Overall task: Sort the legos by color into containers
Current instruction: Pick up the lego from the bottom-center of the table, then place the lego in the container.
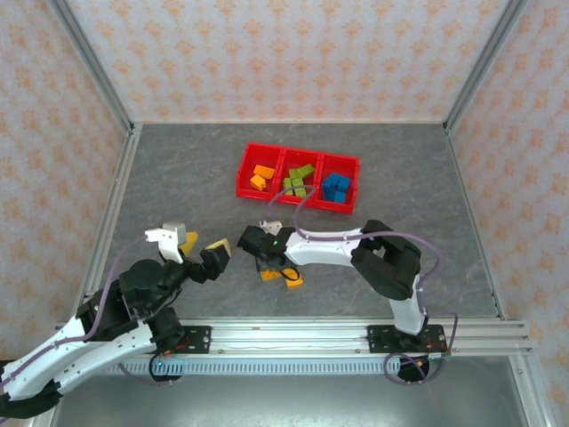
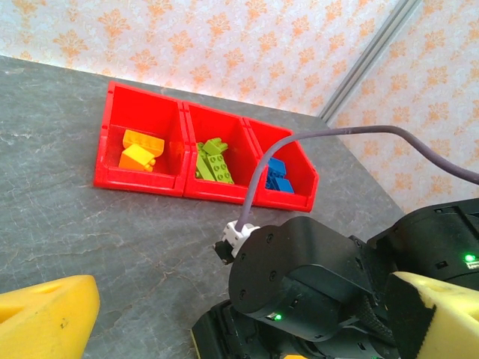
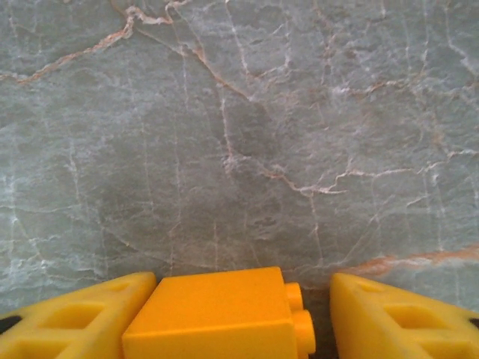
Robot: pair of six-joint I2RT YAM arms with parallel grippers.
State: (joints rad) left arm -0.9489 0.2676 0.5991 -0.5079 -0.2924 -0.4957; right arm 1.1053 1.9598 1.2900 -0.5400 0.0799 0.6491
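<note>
**A:** Orange-yellow brick (image 3: 213,314), studs pointing sideways, sits between the right pincer's (image 3: 241,284) fingers, over the grey marbled desk (image 3: 239,112).

**B:** Clamped?

**A:** No. One finger is against it and the other stands off the studs.

**B:** And the red bins (image 1: 242,178)?

**A:** Well apart, farther back, holding orange bricks (image 1: 260,176), green bricks (image 1: 299,181) and blue bricks (image 1: 336,186), one colour each.

**B:** The left pincer (image 1: 201,246)?

**A:** Spread wide, empty, near the right one.

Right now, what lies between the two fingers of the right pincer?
An orange-yellow brick sits inside the right pincer, seen in the right wrist view; a narrow gap shows between its studs and one finger.
</note>
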